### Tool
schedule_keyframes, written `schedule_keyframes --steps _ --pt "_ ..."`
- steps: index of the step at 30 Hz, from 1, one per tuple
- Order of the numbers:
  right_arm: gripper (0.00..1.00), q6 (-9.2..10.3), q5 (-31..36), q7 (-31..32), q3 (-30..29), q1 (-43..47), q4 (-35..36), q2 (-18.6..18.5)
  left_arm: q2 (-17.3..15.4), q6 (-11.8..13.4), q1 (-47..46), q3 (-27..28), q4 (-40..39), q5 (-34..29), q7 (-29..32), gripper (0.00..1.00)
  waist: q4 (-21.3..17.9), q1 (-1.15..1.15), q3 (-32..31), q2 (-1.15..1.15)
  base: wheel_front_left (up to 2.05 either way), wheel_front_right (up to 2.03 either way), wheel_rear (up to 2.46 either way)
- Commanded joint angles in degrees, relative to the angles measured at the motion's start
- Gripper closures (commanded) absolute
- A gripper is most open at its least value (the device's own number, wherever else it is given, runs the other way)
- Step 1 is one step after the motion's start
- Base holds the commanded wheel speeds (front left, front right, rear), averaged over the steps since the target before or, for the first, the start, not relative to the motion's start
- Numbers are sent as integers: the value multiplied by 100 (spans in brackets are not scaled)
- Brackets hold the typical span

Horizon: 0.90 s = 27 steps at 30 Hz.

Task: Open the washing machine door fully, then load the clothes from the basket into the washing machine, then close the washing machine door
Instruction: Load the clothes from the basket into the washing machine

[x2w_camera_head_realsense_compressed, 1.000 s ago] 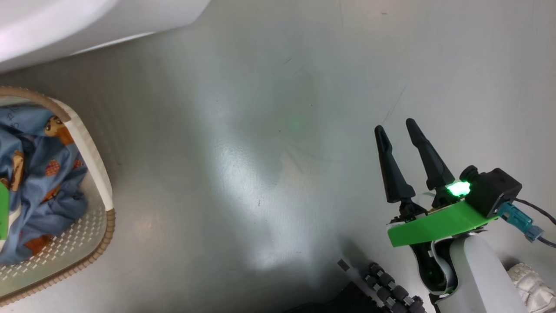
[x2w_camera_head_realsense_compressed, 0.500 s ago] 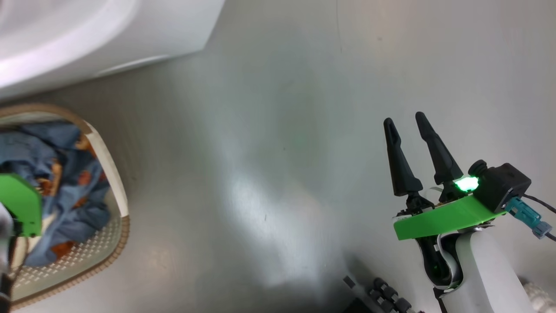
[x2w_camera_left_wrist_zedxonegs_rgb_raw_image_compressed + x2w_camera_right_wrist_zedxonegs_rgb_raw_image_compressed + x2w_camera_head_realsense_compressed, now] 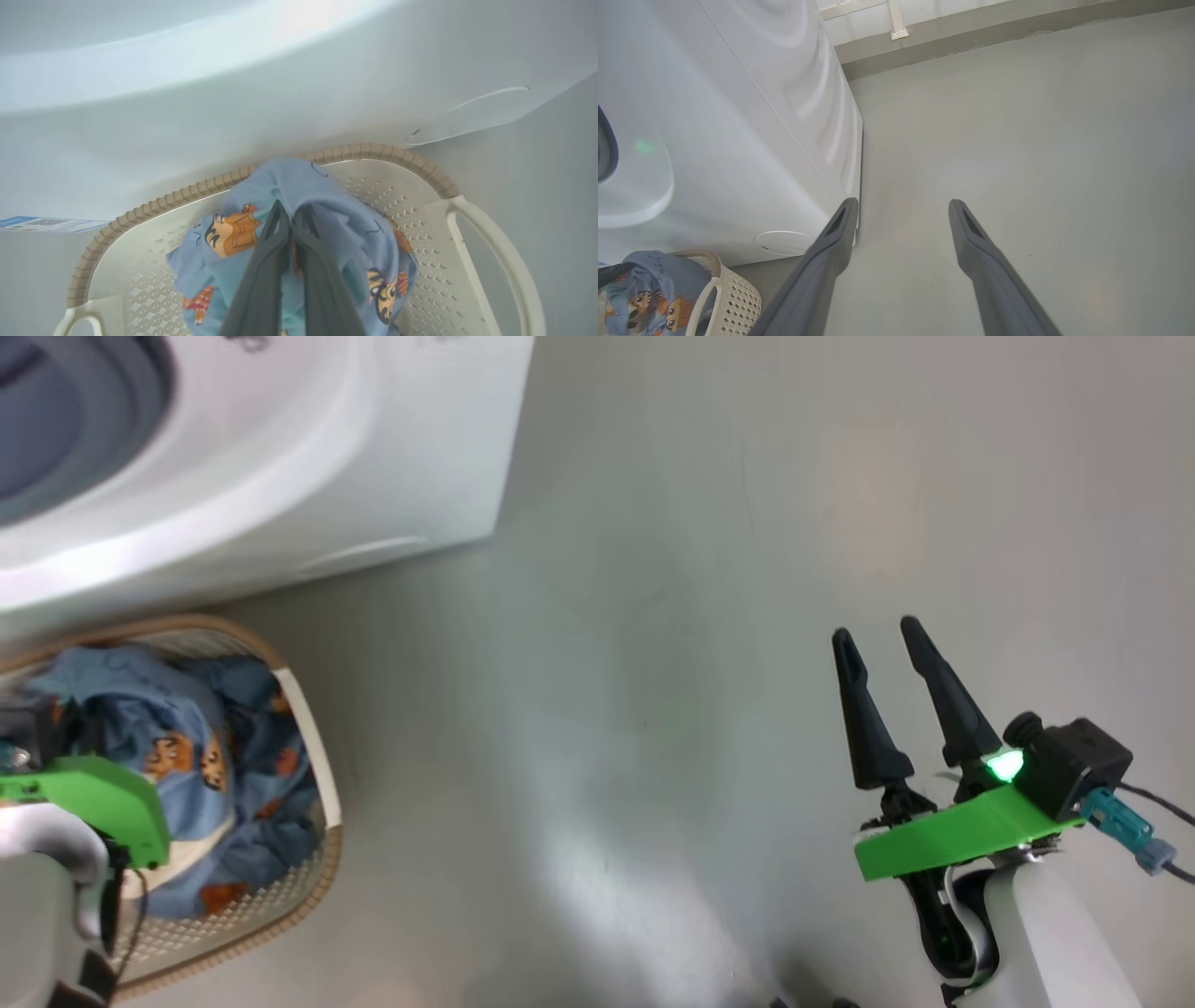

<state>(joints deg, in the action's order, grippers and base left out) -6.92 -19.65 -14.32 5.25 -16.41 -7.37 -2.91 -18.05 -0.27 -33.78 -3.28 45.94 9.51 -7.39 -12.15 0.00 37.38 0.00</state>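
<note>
Left gripper (image 3: 292, 210) is pinched shut on the clothes (image 3: 336, 191), fabric bunched around its fingertips, the basket (image 3: 411, 161) beneath them, the washing machine (image 3: 233, 116) just beyond. It's a thin pinch, so trailing cloth could snag the basket or slip free. Right gripper (image 3: 878, 633) hangs spread wide, empty.

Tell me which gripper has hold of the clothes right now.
The left gripper: its fingers pinch the blue clothes over the basket. The right gripper stands open above the floor.
</note>
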Motion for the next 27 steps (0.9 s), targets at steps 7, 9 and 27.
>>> schedule_keyframes --steps 7,9,27 --pt "0 -57 179 -68 -75 423 40 3 96 49 363 207 -96 218 -551 100 310 0 -825 0 0 0 0" --pt "0 -57 228 -68 -125 513 27 0 200 71 496 254 -289 296 -671 100 346 0 -1020 0 0 0 0" --pt "0 -57 309 -68 -288 1047 -18 -115 666 243 1739 635 -2613 441 -760 100 398 0 -2199 0 0 0 0"
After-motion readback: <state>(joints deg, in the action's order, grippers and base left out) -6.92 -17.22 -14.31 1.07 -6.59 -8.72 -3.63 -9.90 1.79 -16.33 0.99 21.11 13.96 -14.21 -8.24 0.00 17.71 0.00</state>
